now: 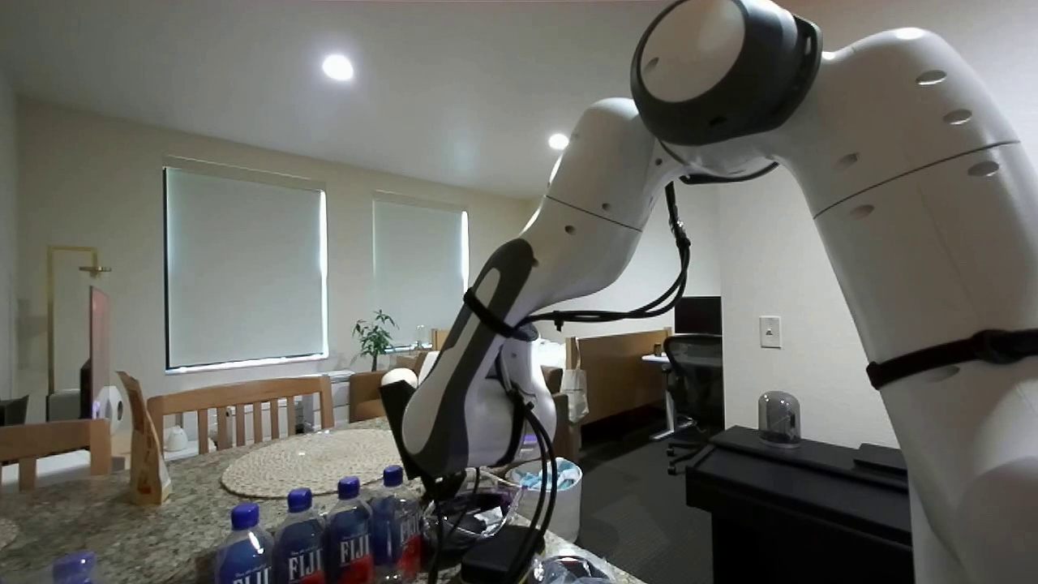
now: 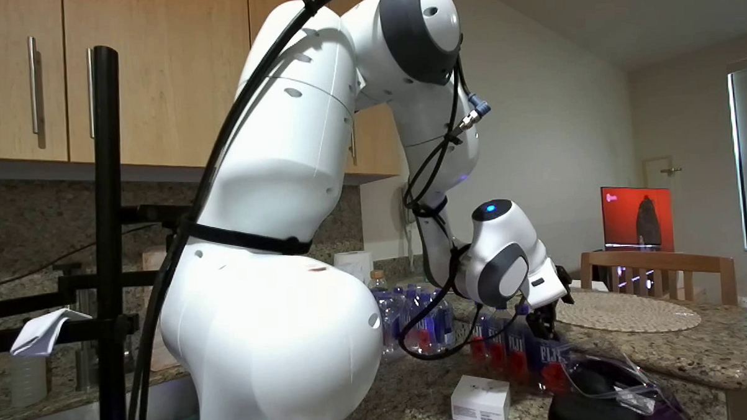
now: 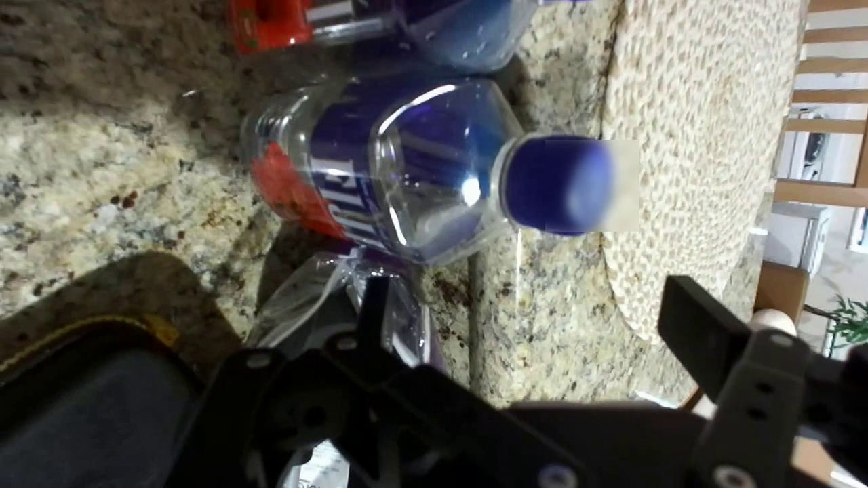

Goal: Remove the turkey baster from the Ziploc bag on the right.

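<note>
Shown with tool (image 3: 525, 301) spread wide near clear bag (image 2: 628, 389); presumably best to grip light, indiscernible baster at stiff middle.

Both exterior views close beside arm (image 2: 291, 157), facing past it; bottles (image 1: 354, 527), far mat (image 1: 316, 462) shared. Wrist view nearest bottles, sideways.

The white arm (image 2: 284, 157) stands arched, its elbow (image 1: 722, 73) high and its forearm (image 1: 584, 223) slanting down to a tilted wrist (image 2: 502, 240), where a blue light (image 2: 491, 208) glows in an exterior view. At its end, the gripper (image 3: 532, 315) has its fingers (image 3: 698, 332) parted widely, the two well apart across the wrist view.
</note>
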